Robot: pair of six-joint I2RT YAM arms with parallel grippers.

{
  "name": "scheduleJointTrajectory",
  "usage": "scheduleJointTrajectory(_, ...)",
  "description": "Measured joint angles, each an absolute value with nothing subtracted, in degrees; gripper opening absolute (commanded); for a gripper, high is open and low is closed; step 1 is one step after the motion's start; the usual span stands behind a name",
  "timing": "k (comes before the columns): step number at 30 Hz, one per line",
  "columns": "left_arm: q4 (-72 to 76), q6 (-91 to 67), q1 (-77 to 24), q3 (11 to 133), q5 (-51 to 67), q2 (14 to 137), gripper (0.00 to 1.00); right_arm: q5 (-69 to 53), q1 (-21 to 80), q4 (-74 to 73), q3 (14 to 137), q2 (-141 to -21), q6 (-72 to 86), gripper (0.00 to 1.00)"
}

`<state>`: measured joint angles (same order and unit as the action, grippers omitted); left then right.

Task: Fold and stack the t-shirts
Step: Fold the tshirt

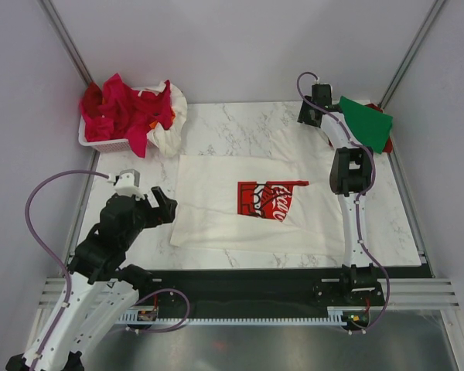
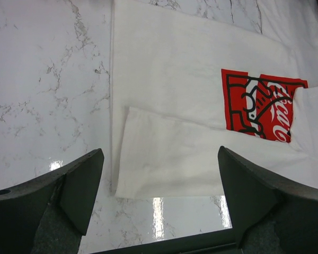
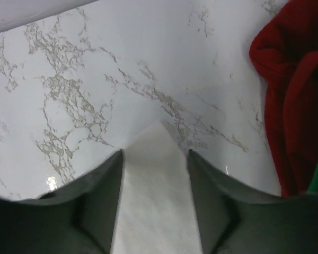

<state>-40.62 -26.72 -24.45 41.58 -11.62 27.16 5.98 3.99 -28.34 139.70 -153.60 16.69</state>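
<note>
big tee (image 1: pixel 209 209) wht | print (image 1: pixel 269 201) red-blk-wht | piled tees (image 1: pixel 120 108) red | corner tee (image 1: pixel 367 124) grn | table (image 1: pixel 232 127) wht marble, gry veins

White tee (image 1: pixel 216 205) flat mid-table — L gripper (image 1: pixel 168 207) beside it, R gripper (image 1: pixel 307 117) by green tee (image 1: pixel 367 124).

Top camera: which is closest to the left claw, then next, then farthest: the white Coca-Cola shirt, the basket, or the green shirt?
1. white Coca-Cola shirt, right beside the left claw
2. basket, back left corner
3. green shirt, back right corner
</note>
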Motion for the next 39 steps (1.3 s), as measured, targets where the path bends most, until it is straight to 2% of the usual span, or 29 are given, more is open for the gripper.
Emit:
scheduleJointTrajectory(2, -40.62, -26.72, -24.18, 41.58, -11.53, 27.51, 0.96, 5.82, 3.97, -28.14, 139.59, -153.64, 16.88, 0.39)
scheduleJointTrajectory(3, -40.62, -26.70, -24.03, 41.58, -11.49, 27.59, 0.96, 5.63, 3.95, -28.12, 139.55, -153.64, 16.99, 0.25)
scheduleJointTrajectory(6, -40.62, -26.70, -23.57, 41.58, -11.46, 27.66, 0.96, 5.17, 3.95, -28.03, 139.37, -153.73, 16.75, 0.00)
scheduleJointTrajectory(13, -40.62, -26.09, -21.91, 42.00, -10.87, 31.22, 0.95, 3.38, 3.95, -26.61, 135.13, -151.15, 16.51, 0.00)
scheduleJointTrajectory(18, -38.85, -25.26, -21.71, 48.23, -9.21, 47.20, 0.93, 1.50, 3.92, -26.87, 124.68, -141.14, 17.45, 0.00)
scheduleJointTrajectory(30, -23.44, -25.17, -15.92, 63.99, -5.96, 88.75, 0.93, -3.81, 7.81, -22.55, 94.52, -101.75, 20.91, 0.00)
scheduleJointTrajectory(39, -21.93, -25.21, -14.20, 78.96, -7.53, 107.48, 0.91, -5.54, 13.02, -23.38, 84.16, -94.72, 21.17, 0.00)
